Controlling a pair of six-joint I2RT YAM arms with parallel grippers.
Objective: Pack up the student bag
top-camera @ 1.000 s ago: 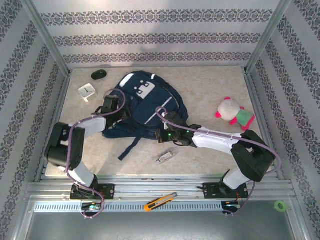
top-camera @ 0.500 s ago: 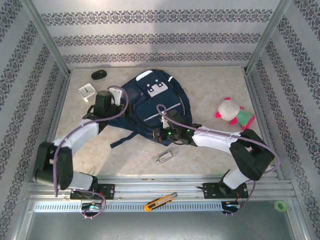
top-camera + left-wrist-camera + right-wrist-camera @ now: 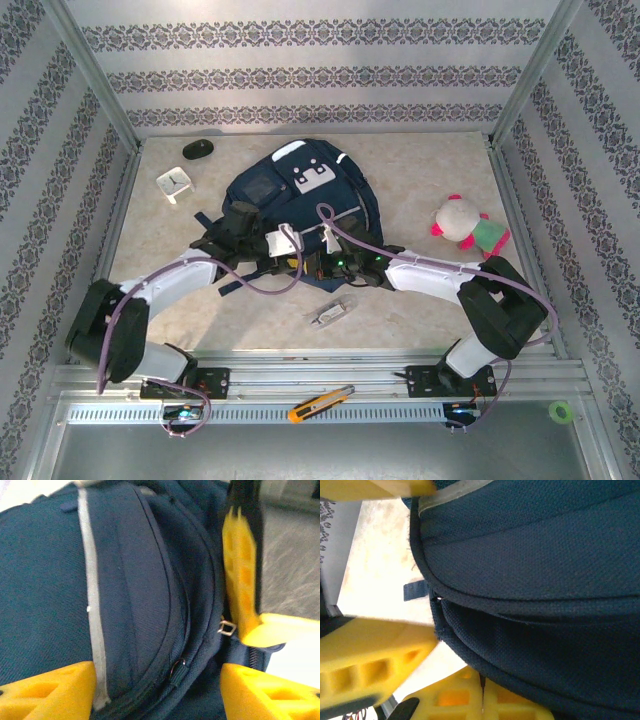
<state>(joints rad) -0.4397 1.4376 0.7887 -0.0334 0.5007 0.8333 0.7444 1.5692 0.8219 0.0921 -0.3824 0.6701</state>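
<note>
student bag [image 3: 300, 195]: lying mid-table [image 3: 420, 300], grey-white patch toward the far wall
left gripper [image 3: 157, 682]: jaws spread, straddling the bag's zippered front at its near edge
right gripper [image 3: 482, 687]: fingers pressed together, pinching the bag's near hem

I see a white clock [image 3: 173, 184] and black oval thing [image 3: 198, 149] at my tabletop's [image 3: 420, 170] far-left corner, a plush toy [image 3: 467, 224] by its right edge.

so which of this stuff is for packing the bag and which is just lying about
job: bag; likely to pack: clock, plush, black oval thing, clear packet
lying about, probably: knife on the rail, green ring
</note>
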